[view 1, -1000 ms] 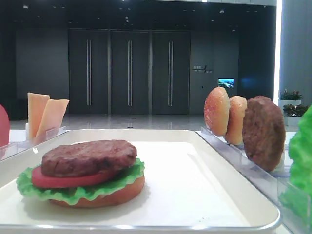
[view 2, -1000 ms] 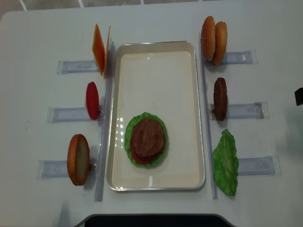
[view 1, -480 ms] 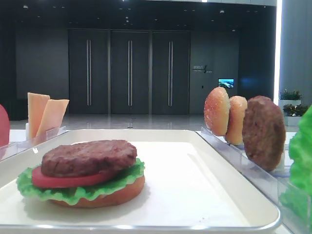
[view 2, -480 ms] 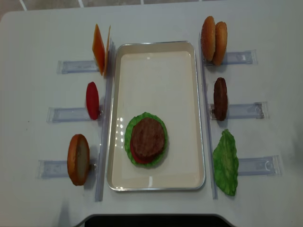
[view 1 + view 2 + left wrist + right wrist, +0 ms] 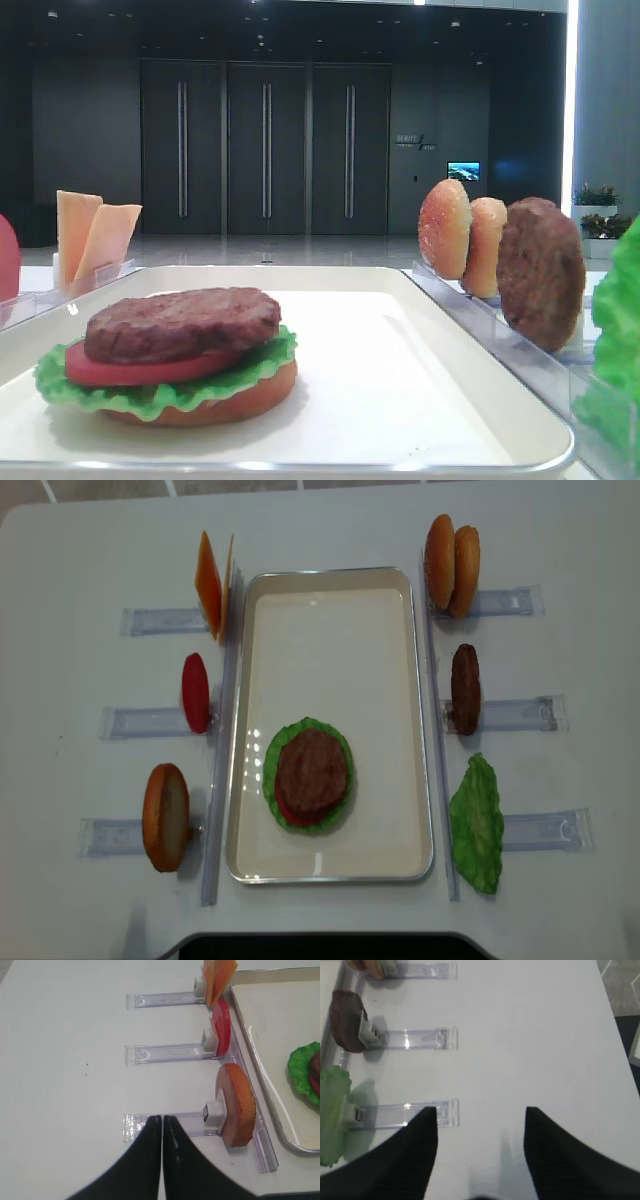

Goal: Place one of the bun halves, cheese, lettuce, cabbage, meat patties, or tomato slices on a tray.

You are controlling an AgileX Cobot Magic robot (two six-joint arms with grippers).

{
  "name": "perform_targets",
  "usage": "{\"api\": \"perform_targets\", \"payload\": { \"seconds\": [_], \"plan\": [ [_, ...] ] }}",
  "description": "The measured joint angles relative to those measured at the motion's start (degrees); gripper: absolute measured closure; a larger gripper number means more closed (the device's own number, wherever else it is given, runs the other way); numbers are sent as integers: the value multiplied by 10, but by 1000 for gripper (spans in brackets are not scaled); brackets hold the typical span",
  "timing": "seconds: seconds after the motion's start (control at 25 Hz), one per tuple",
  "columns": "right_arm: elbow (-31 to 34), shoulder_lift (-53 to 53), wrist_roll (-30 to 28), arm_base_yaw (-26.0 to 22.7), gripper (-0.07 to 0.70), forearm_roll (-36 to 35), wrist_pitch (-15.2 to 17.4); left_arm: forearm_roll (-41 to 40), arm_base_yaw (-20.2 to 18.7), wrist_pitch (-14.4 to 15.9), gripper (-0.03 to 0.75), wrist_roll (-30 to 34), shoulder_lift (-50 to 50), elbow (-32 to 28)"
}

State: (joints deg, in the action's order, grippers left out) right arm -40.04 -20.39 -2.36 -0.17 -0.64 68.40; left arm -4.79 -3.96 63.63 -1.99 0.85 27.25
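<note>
On the white tray [image 5: 400,660] sits a stack: a meat patty [image 5: 312,770] on top, over a tomato slice [image 5: 120,368], lettuce [image 5: 150,398] and a flat bun base [image 5: 240,392]. Left of the tray stand cheese [image 5: 212,585], a tomato slice [image 5: 195,692] and a bun half [image 5: 165,816]. Right of it stand two bun halves [image 5: 450,565], a second patty [image 5: 465,688] and a lettuce leaf [image 5: 477,825]. My left gripper [image 5: 162,1119] is shut and empty, over the bun half's [image 5: 239,1105] holder. My right gripper [image 5: 480,1115] is open and empty over bare table, right of the lettuce [image 5: 331,1110].
Clear plastic holders [image 5: 530,830] lie across the white table on both sides of the tray, with long clear rails [image 5: 218,770] along its edges. The table's front edge [image 5: 320,942] is close below the tray. Neither arm shows in the overhead view.
A dark bit of the right arm at the right edge of the overhead view a second ago has left that view. The food and tray have not moved.
</note>
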Motion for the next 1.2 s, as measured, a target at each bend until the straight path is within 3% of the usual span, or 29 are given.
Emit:
{"api": "perform_targets", "payload": {
  "seconds": [0.24, 0.56, 1.2],
  "plan": [
    [94, 111, 0, 0, 258, 6, -8, 0, 0, 0, 716, 0, 0, 0],
    [110, 206, 0, 0, 276, 6, -30, 0, 0, 0, 716, 0, 0, 0],
    [110, 209, 0, 0, 281, 6, -33, 0, 0, 0, 716, 0, 0, 0]
  ]
}}
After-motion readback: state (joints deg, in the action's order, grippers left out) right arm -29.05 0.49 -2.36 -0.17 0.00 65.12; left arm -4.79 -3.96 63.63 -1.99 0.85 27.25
